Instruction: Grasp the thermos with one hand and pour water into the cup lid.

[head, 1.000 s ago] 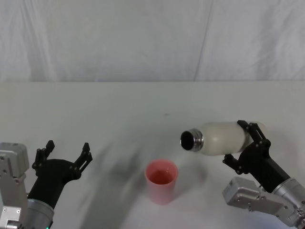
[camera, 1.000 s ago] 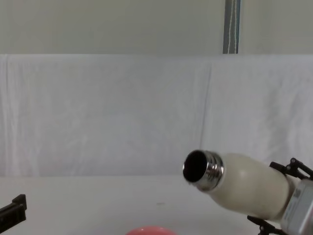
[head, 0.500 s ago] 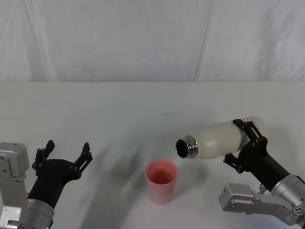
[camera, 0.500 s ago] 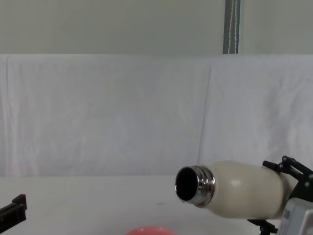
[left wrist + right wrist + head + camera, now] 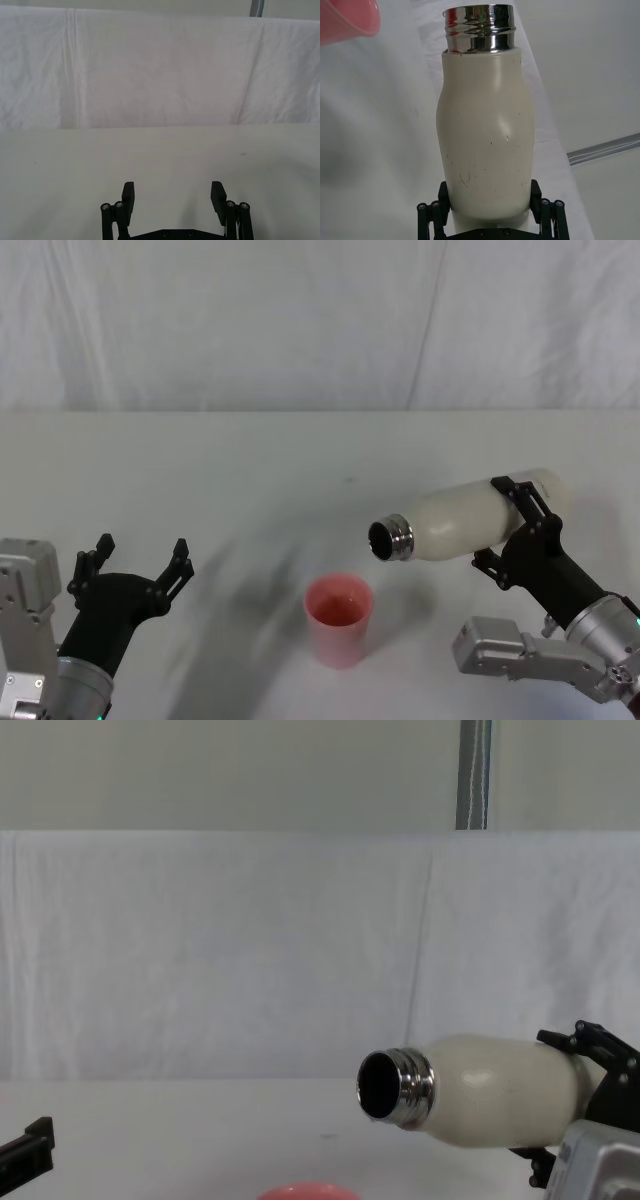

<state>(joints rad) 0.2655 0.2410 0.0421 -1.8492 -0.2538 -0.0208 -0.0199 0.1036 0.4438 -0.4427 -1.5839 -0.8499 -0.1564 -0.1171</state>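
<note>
The cream-white thermos [image 5: 462,518] lies nearly level in the air, its steel neck pointing left and slightly down, with my right gripper [image 5: 520,525] shut on its lower body. In the right wrist view the thermos [image 5: 485,140] sits between the black fingers [image 5: 432,212]. The pink cup lid [image 5: 338,618] stands upright on the table, below and a little left of the thermos mouth; its rim [image 5: 305,1190] peeks in at the chest view's lower edge, under the thermos [image 5: 480,1092]. My left gripper [image 5: 135,562] rests open at the near left, holding nothing, also seen as left gripper [image 5: 173,197].
A white cloth covers the table [image 5: 250,470] and hangs as a backdrop behind it. A small dark speck [image 5: 348,479] marks the cloth at mid table.
My right gripper has tipped the thermos further over: the neck dropped and swung left toward the cup lid, then levelled a little. The left arm has not moved.
</note>
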